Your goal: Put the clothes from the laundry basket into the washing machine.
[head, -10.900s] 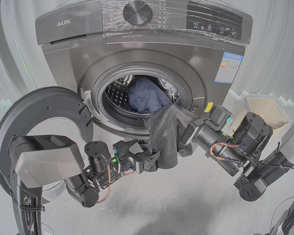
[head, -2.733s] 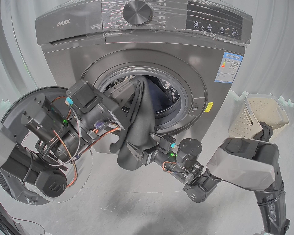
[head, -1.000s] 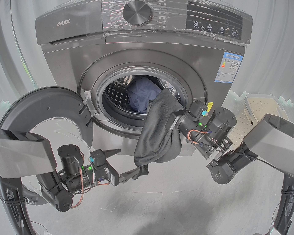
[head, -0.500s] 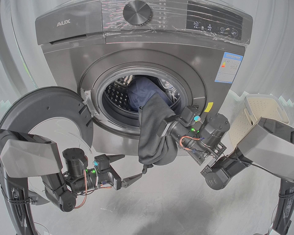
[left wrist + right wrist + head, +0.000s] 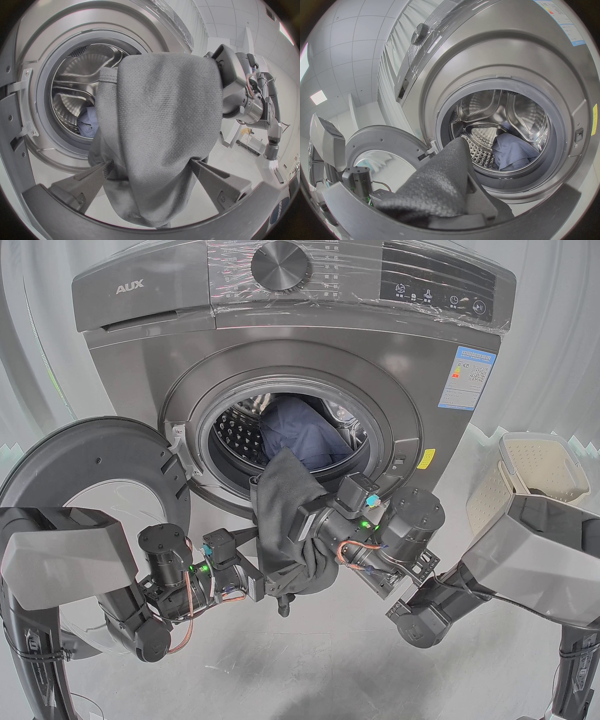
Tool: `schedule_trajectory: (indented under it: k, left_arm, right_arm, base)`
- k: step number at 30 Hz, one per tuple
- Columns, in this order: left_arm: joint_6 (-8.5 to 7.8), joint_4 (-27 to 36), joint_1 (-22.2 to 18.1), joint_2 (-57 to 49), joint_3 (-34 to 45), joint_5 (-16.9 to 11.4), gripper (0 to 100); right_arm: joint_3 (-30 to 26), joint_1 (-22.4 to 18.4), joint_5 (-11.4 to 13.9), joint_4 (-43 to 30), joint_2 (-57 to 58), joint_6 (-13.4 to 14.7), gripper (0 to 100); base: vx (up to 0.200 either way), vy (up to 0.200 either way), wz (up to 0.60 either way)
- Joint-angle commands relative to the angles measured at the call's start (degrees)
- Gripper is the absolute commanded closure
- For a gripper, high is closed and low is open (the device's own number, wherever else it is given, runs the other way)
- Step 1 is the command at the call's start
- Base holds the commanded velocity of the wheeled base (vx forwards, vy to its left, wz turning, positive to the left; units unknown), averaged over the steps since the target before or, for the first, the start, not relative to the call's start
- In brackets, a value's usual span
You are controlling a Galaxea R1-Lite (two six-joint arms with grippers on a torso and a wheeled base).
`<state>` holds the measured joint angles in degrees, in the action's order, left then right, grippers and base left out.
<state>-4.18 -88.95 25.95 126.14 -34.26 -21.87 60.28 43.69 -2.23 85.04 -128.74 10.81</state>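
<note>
The washing machine (image 5: pixel 294 359) stands with its round door (image 5: pixel 94 452) swung open to the left. A blue garment (image 5: pixel 300 427) lies inside the drum (image 5: pixel 487 125). A dark grey garment (image 5: pixel 281 515) hangs in front of the drum's lower rim, draped over my right gripper (image 5: pixel 284 502), which is shut on it. One finger (image 5: pixel 481 203) shows under the cloth. My left gripper (image 5: pixel 278 555) is open just below, its fingers (image 5: pixel 93 178) on either side of the hanging garment (image 5: pixel 162 125). The cream laundry basket (image 5: pixel 562 446) stands at the right.
The open door takes up the space at the lower left, behind my left arm. Bare grey floor (image 5: pixel 300 665) lies in front of the machine. The basket leans beside the machine's right side, behind my right arm.
My right gripper has carried the grey garment left and down across the drum opening. My left gripper has barely moved, but its open fingers now straddle the cloth's lower part.
</note>
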Motion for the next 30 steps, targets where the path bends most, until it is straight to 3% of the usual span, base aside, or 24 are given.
schedule_trajectory:
  k: [1,16,30]
  left_arm:
    - [0.31,-0.17,0.85,0.07,-0.20,-0.01,0]
    - [0.40,-0.17,0.76,-0.54,0.68,-0.19,0]
    - [0.23,-0.17,0.76,0.51,0.77,-0.28,0]
  right_arm:
    - [0.71,1.13,0.03,-0.14,-0.63,0.00,100]
    - [5.46,-3.61,0.12,-0.84,-4.50,-0.53,100]
    - [6.87,-1.06,0.03,-1.55,-3.71,-0.53,100]
  base:
    - [0.000,0.000,0.00]
    - [0.000,0.000,0.00]
    - [0.000,0.000,0.00]
